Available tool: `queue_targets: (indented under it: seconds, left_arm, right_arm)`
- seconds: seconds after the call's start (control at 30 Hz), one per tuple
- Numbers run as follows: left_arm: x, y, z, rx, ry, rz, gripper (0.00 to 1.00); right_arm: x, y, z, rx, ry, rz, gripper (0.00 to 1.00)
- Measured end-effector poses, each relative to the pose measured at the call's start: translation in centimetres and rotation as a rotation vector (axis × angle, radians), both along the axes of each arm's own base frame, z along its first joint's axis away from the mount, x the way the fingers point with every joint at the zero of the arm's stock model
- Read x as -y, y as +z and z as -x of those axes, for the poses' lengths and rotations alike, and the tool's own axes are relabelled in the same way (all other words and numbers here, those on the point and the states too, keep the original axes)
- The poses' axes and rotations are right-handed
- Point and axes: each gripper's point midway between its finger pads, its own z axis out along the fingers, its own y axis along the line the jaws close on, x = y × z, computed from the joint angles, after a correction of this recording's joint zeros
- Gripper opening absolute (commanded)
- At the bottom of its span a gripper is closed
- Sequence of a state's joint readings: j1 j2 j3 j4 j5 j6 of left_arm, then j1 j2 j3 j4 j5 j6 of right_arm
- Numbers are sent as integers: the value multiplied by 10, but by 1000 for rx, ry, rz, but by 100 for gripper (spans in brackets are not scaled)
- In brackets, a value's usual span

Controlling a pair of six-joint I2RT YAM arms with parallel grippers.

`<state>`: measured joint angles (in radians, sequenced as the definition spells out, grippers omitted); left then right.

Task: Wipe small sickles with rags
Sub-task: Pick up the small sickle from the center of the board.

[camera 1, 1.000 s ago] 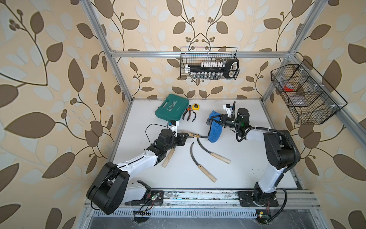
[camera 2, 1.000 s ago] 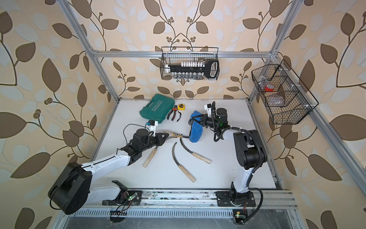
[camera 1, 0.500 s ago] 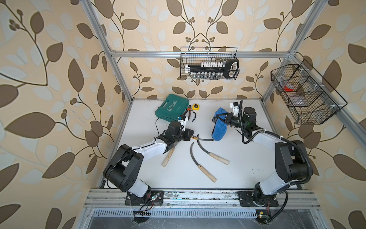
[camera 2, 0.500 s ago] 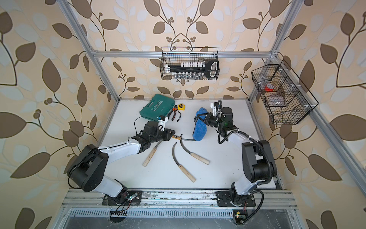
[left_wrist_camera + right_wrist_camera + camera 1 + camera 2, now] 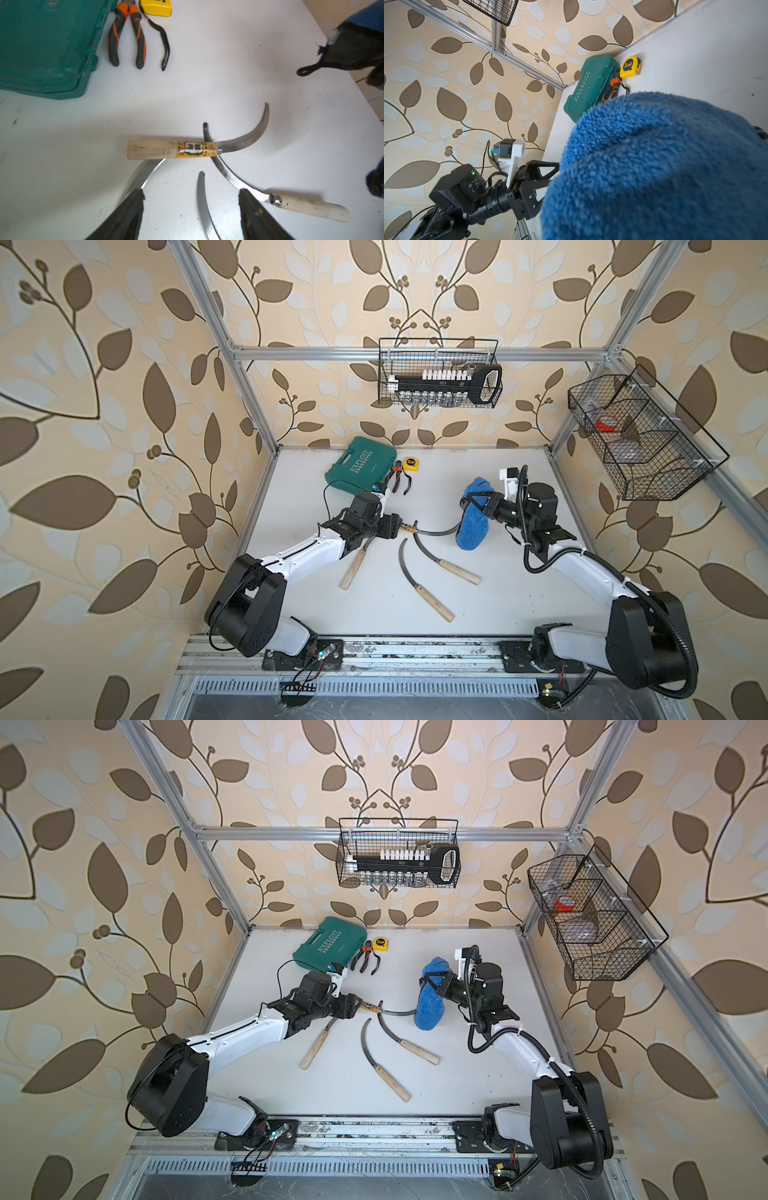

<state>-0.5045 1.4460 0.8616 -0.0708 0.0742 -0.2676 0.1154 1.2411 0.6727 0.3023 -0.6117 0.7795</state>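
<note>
My left gripper [image 5: 397,526] [image 5: 191,195] stands open just behind a small sickle with a yellow label on its wooden handle [image 5: 172,149] [image 5: 409,526]. That sickle lies free on the table, and its handle crosses another sickle's blade. Three plain-handled sickles [image 5: 457,572] [image 5: 434,608] [image 5: 353,568] lie nearby, the last partly under my left arm. My right gripper [image 5: 478,502] is shut on the blue rag [image 5: 471,526] [image 5: 654,166], which hangs over the table and hides its fingers in the right wrist view. The labelled sickle's blade tip ends near the rag.
At the back left lie a teal tool case [image 5: 359,470], orange-and-black pliers [image 5: 399,481] and a yellow tape measure [image 5: 410,463]. A wire basket [image 5: 440,381] hangs on the back wall, and another wire basket [image 5: 640,439] on the right wall.
My left gripper has opened and let go of the labelled sickle, which now rests on the table. My right gripper with the rag has drifted slightly right, off the blade.
</note>
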Motion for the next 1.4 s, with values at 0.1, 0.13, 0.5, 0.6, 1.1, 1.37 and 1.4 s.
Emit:
queue_targets:
  seconds: [0.1, 0.13, 0.5, 0.6, 1.1, 1.37, 1.4]
  left_arm:
    - [-9, -6, -4, -67, 108, -1, 99]
    - [-11, -8, -3, -89, 146, 19, 99]
    - [-2, -32, -22, -352, 445, 138, 99]
    - [-4, -43, -26, -410, 508, 111, 95]
    - [-13, -58, -45, -498, 715, 22, 74]
    - [-18, -91, -44, -550, 769, -43, 67]
    - [-17, -91, -46, -547, 771, -43, 66]
  right_arm:
    - [2, -1, 12, 1, -2, 4, 1]
    - [2, 0, 15, 7, -1, 5, 1]
    - [5, 11, 38, 60, 7, 24, 5]
    - [5, 9, 38, 49, 7, 25, 5]
    - [9, 6, 39, 43, -18, 43, 5]
    - [11, -2, 40, 25, -25, 60, 5]
    - [11, -2, 40, 26, -25, 61, 5]
